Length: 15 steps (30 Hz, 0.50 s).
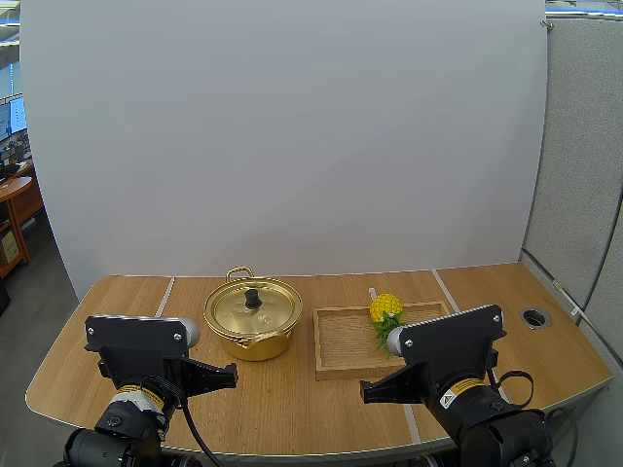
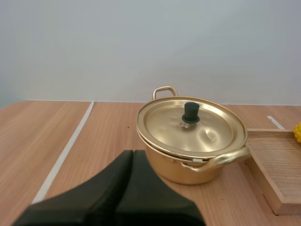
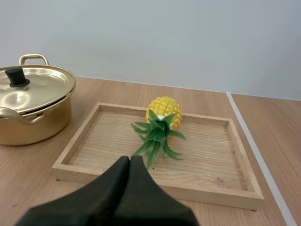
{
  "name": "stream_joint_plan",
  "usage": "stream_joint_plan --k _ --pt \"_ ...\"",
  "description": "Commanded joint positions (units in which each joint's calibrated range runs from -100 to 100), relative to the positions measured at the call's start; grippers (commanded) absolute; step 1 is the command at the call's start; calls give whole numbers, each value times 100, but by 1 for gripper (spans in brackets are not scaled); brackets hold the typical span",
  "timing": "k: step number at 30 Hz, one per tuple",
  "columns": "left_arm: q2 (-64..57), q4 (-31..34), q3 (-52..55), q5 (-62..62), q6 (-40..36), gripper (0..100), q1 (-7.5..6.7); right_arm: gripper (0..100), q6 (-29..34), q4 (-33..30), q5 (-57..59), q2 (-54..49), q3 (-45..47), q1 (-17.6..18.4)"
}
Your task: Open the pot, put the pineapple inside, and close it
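Lid (image 2: 203,128) on pot (image 2: 181,170); my left gripper (image 2: 133,153), pressed together, faces it for the lift; right gripper (image 3: 130,159), likewise, faces the pineapple (image 3: 162,112).

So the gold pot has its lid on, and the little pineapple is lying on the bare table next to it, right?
Not quite. The pineapple lies inside the wooden tray, not on the bare table; the right wrist view shows this plainly. The rest holds: the gold pot has its lid on, and the pineapple is next to it.
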Motion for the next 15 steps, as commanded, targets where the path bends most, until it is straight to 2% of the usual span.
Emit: stream_joint_plan --k 1,5,15 --pt "-25 41 8 -110 -56 0 6 0 19 -1 -470 -27 0 -20" --pt "-25 41 -456 -94 -46 0 6 0 19 65 -274 -27 -384 -20" --pt "-25 41 -1995 716 765 0 6 0 19 65 1815 -27 -2644 -20"
